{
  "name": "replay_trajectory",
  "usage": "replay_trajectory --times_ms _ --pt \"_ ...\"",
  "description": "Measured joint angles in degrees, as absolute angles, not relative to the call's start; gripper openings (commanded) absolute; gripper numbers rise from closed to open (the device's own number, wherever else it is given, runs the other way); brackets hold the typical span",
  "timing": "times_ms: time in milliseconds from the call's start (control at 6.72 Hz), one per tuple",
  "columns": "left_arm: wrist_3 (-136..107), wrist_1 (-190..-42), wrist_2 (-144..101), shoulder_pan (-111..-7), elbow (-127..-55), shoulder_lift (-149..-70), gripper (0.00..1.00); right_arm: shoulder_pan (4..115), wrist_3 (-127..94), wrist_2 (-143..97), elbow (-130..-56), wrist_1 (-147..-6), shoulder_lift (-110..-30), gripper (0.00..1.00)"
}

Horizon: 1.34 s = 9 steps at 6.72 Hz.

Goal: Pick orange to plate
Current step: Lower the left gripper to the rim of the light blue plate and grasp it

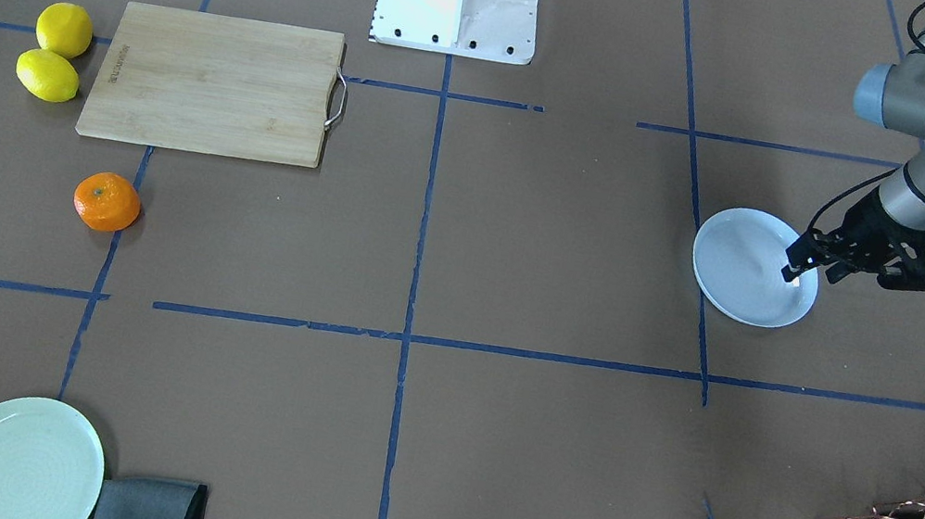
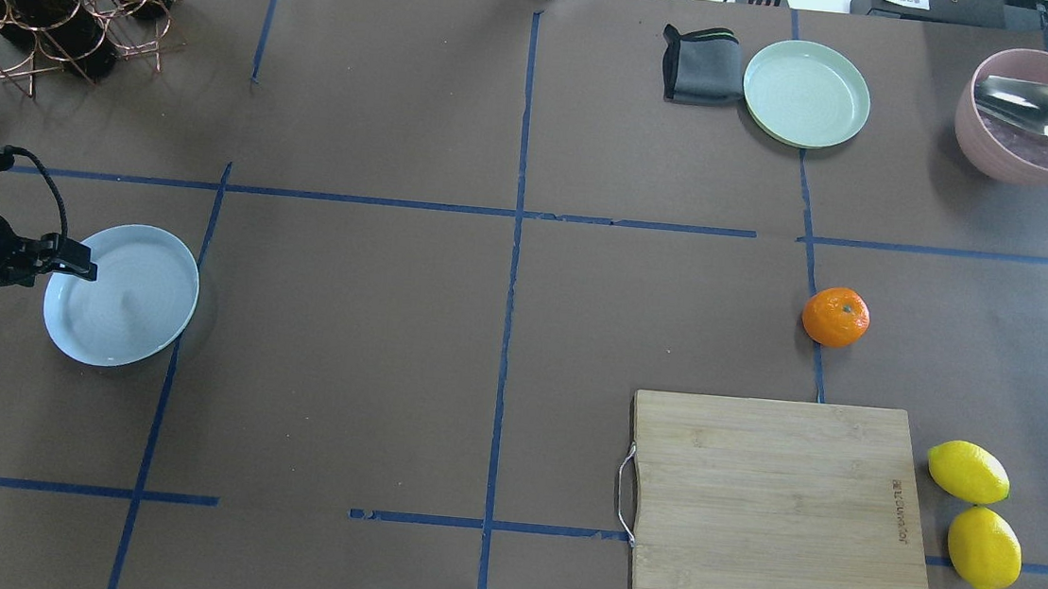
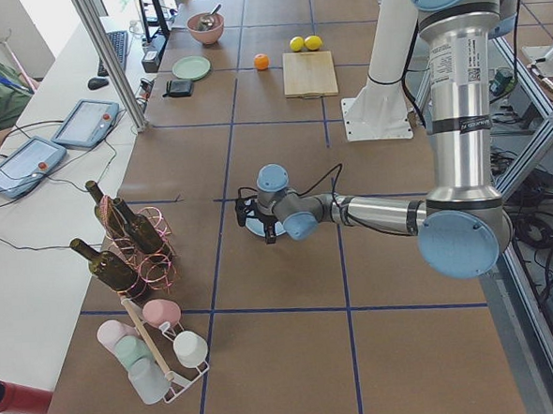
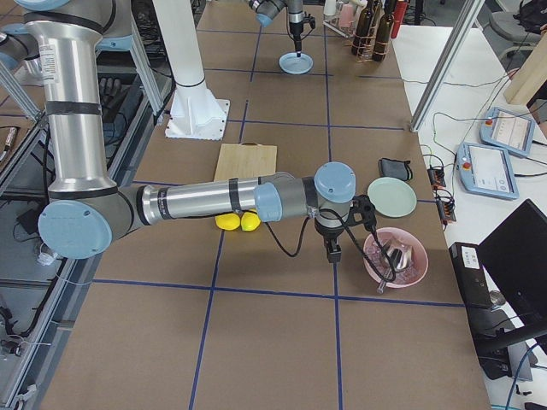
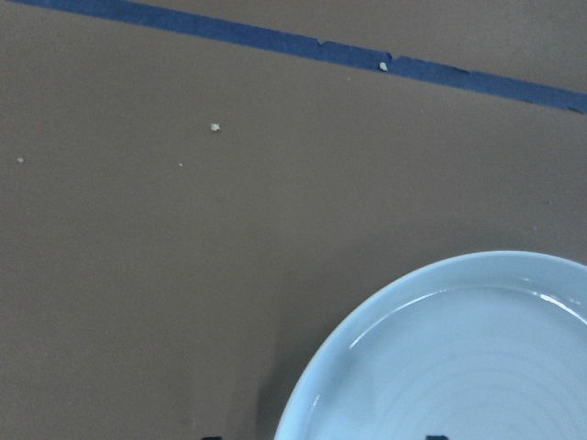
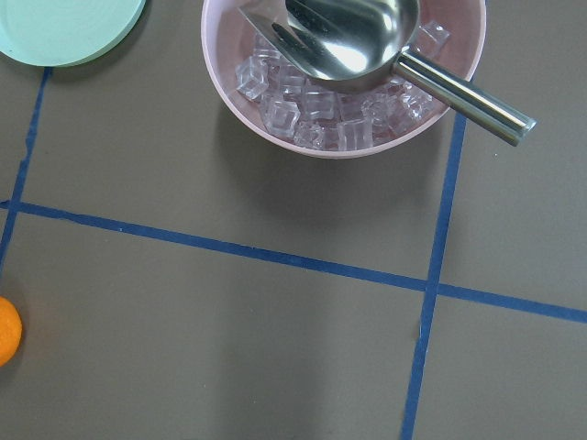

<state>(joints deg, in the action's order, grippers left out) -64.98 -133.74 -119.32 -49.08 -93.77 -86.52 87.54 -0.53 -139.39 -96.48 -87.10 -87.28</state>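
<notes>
Left gripper (image 1: 808,272) hangs low over the pale blue plate (image 1: 741,278), fingers spread, tips above the plate's rim on the side toward its own arm; whether they touch the plate, cannot tell. In the left wrist view the plate fills the lower right corner and nothing lies in it. The orange (image 2: 836,316) is well apart from this gripper, across the brown table (image 2: 389,321) on the other arm's side, sitting on a blue tape line just beyond the far corner of the wooden cutting board (image 2: 776,506). Two lemons (image 2: 969,471) lie touching each other beside the board, on the side away from the left gripper. Right gripper (image 4: 332,251) points down just beside the pink bowl (image 2: 982,154), which holds ice cubes and a metal scoop (image 6: 353,37); whether its fingers are spread or closed, cannot tell. Its wrist camera catches the orange at the lower left edge of the view, near but not under it. A mint-green plate (image 2: 805,93) sits near this gripper too, beside the pink bowl.
</notes>
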Motion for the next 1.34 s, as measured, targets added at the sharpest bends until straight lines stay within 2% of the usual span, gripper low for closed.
replay_trajectory --times_ms 446,595,893,1041,1339 --pt "-64.9 -133.5 -119.3 -48.9 -93.2 -86.5 0.66 87.5 -0.5 -139.4 -96.5 -87.1 -87.3 1.0" --pt "-64.9 -133.5 -119.3 -48.7 -92.9 -86.5 0.58 87.5 -0.5 -139.4 -96.5 -87.1 -87.3 1.0" --pt "-64.9 -133.4 -119.3 -48.6 -92.5 -86.5 0.15 87.5 -0.5 -139.4 -96.5 -87.1 -87.3 1.0" --pt "-64.9 -133.4 -119.3 -48.5 -92.5 -86.5 0.0 87.6 -0.5 -139.4 -96.5 -87.1 -87.3 1.0" --pt "-64.9 -133.3 -119.3 -48.5 -92.7 -86.5 0.0 87.6 -0.5 -139.5 -96.7 -87.2 -87.3 1.0"
